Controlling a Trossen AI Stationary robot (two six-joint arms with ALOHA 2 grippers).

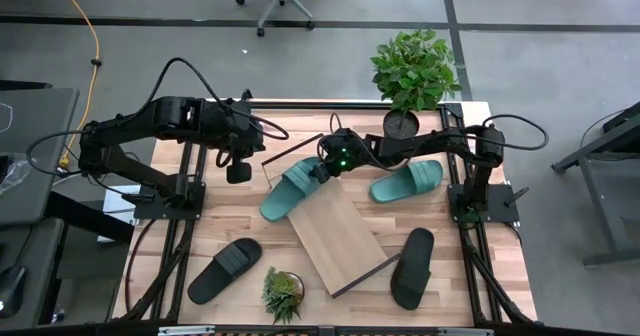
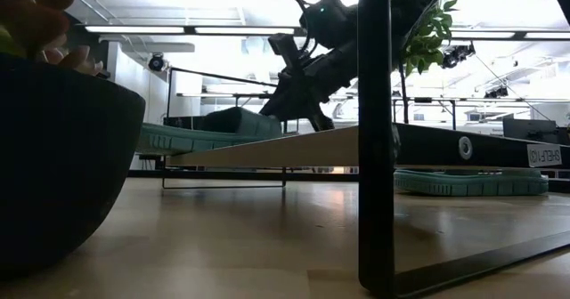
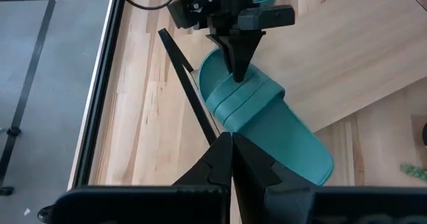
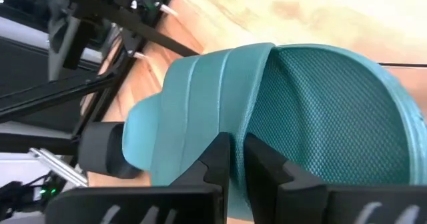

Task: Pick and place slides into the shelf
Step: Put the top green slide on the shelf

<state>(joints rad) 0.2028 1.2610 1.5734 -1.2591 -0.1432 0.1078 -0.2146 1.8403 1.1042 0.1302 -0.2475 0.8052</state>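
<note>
1. The right end effector (image 1: 328, 168) is clenched on the ribbed strap of a teal slide (image 1: 292, 188), its two fingers (image 4: 230, 159) pinching the strap's edge (the right wrist view shows them closed tight over it). The slide lies directly under and just ahead of this end effector, so the right arm is plainly the nearer one.

2. The held teal slide's long axis runs diagonally across the surface (image 1: 230, 226), with one end over the upper corner of the shelf (image 1: 335, 236) and the other end off the board's edge toward the left arm. In the low view it rests on the far end of the level board.

3. The shelf's own long axis also runs diagonally, crossing the slide's axis rather than matching it; seating the slide fully would likely call for a turn and a push further onto the board.

4. The left end effector (image 1: 238, 168) hovers near the back left of the surface, just beside the slide's far end, its fingers closed together and grasping nothing (it seems to be waiting).

5. Contents of the shelf: only the held teal slide, and that only partly. The second teal slide (image 1: 406, 181) lies on the surface by the right arm, and the two black slides sit at the front, one left (image 1: 224, 270) and one right (image 1: 412, 267), all off the board.
</note>
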